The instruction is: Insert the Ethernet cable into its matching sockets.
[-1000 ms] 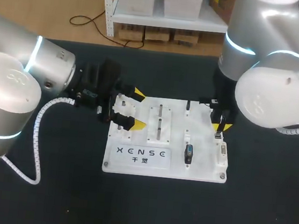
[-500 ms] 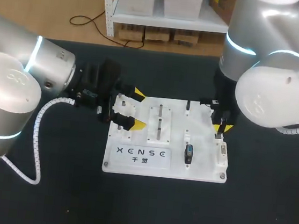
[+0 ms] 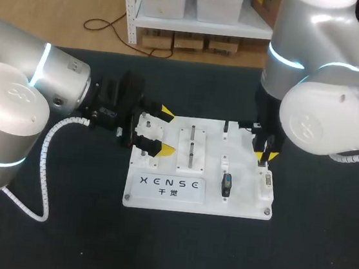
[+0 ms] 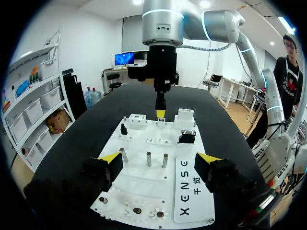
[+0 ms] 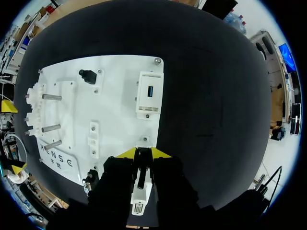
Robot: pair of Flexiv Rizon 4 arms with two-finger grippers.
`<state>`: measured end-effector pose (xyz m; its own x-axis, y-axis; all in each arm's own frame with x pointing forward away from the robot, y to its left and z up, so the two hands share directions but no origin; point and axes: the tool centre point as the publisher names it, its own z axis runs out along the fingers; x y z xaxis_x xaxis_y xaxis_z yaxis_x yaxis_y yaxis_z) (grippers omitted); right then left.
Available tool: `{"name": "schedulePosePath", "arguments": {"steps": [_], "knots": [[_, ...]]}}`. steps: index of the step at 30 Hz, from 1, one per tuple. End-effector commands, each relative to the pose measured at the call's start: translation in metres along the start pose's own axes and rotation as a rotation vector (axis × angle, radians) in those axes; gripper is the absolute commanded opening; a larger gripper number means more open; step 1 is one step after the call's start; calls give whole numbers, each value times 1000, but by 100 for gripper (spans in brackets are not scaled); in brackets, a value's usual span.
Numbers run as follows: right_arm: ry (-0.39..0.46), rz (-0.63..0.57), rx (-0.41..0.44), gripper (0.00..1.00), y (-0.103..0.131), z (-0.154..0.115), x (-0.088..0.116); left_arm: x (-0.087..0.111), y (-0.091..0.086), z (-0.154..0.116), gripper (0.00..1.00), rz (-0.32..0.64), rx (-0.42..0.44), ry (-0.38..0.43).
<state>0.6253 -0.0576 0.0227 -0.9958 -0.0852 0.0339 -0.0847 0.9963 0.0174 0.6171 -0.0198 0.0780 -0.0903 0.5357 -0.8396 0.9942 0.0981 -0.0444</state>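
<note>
The white socket board [image 3: 160, 194] lies mid-table. My right gripper [image 3: 263, 156] hangs over its right part, shut on a small dark Ethernet plug [image 5: 142, 170] that points down at the board. In the left wrist view the plug [image 4: 160, 104] hangs just above the board between two white socket blocks [image 4: 136, 120] [image 4: 185, 115]. A white block with a blue port [image 5: 148, 93] lies ahead of the right gripper [image 5: 143, 153]. Another white socket [image 5: 138, 203] shows between its fingers behind the tips. My left gripper [image 3: 167, 131] stands open at the board's left edge, holding nothing.
Three metal pegs [image 4: 148, 159] stand between the left gripper's [image 4: 159, 159] open fingers, with small gears [image 4: 136, 211] at the board edge below them. A black connector [image 3: 226, 184] sits on the board's front right. Dark tabletop [image 3: 217, 256] surrounds the board.
The right arm has barely moved, still holding the plug. The left arm and the board have not moved.
</note>
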Motion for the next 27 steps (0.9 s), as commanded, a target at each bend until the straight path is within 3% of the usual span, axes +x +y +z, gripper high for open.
{"name": "schedulePosePath", "arguments": {"steps": [1,16,22,25,26,27], "knots": [[6,1,3,0,2,6,0,1,1,1,100,0,1,0],[14,1,25,0,-3,25,-2,1,1,1,100,0,1,0],[6,5,30,0,-3,23,-5,1,1,1,100,0,1,0],[-11,-20,-8,0,-1,16,-6,1,1,1,100,0,1,0],[-19,-28,-11,35,0,12,-5,1,1,1,100,0,1,0],[-19,-28,-11,100,0,12,-5,1,1,1,100,0,1,0]]}}
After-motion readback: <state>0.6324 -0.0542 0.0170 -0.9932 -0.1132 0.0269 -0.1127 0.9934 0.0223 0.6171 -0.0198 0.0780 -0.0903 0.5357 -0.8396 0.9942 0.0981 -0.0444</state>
